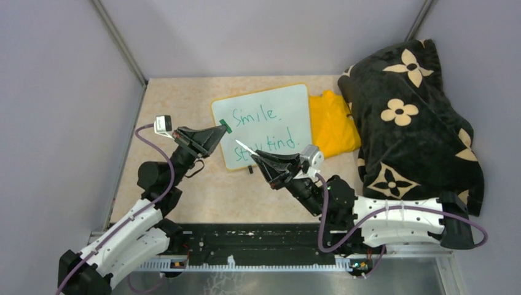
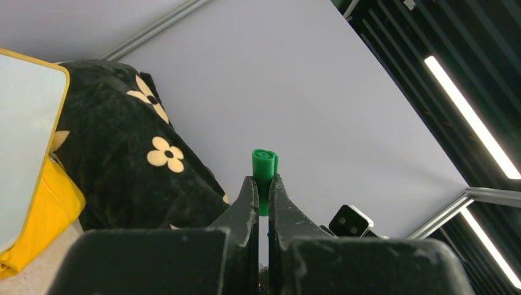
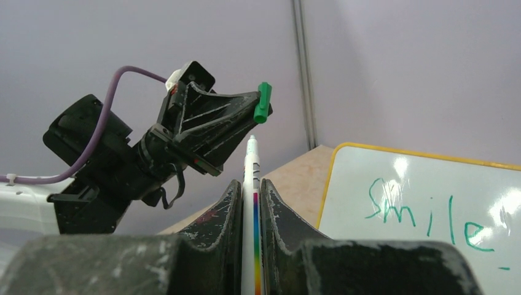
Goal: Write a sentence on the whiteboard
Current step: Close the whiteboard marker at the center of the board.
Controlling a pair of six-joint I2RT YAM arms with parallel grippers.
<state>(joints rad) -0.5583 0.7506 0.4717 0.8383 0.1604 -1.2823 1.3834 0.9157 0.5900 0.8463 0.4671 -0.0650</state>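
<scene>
The whiteboard point(image 1: 295, 101) lies flat on the beige table, yellow-framed, with the sentence point(image 1: 257, 115) in green on two lines, "Smile." over "stay kind."; my right arm covers part of the lower line. My left gripper point(image 1: 221, 129) hovers at the board's left edge, shut on a green marker cap point(image 2: 265, 166). My right gripper point(image 1: 257, 154) is over the board's lower left, shut on a white marker point(image 3: 250, 166) with a rainbow stripe, its tip pointing toward the cap point(image 3: 263, 102). The right wrist view shows the board point(image 3: 430, 178) and "Smile" point(image 3: 424, 215).
A yellow cloth point(image 1: 332, 123) lies against the board's right edge. A black blanket with cream flowers point(image 1: 411, 117) is heaped at the right. Grey walls enclose the table on three sides, and a black rail point(image 1: 258, 236) runs along the near edge.
</scene>
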